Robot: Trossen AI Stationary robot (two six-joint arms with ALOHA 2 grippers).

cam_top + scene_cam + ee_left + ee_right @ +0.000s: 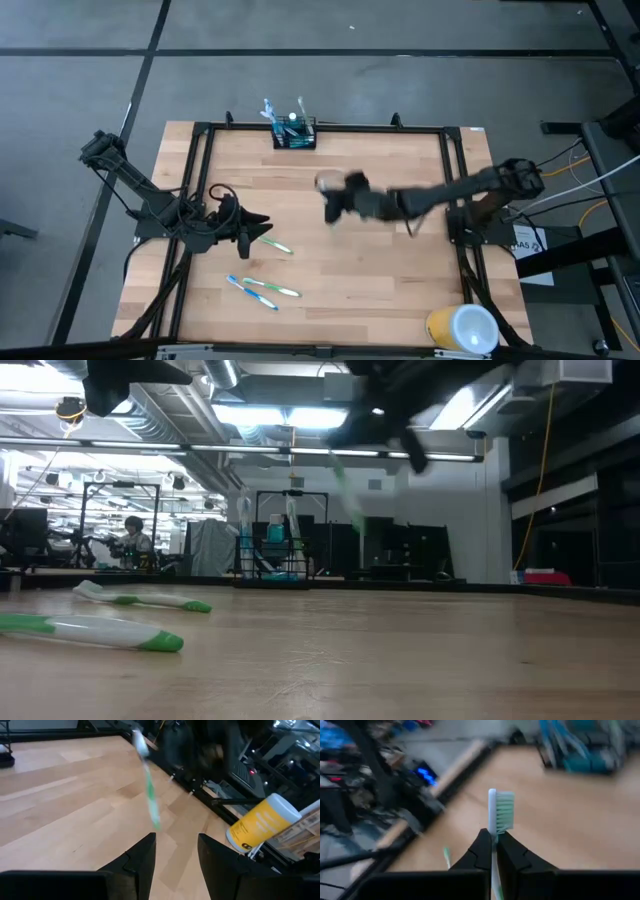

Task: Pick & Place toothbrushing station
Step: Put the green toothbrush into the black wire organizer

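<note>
Caddy [295, 133] stood at the table's [330, 300] far edge while the right gripper [492, 851] pinched a toothbrush [496, 815] mid-table; the left gripper [176, 851] waited, fingers spread.

bright ceiling strip lights [250, 415] glare at twelve o'clock; the dark right arm [400, 203] smears with motion blur.

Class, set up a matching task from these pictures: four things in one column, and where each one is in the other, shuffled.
Things:
1. black mesh caddy
2. yellow-and-white cup
3. right gripper
4. left gripper

Places or states:
A. near right corner of the table
B. middle of the far edge
C. open, high on the left
D. shut on a green toothbrush

Pairs: 1-B, 2-A, 3-D, 4-C
</note>
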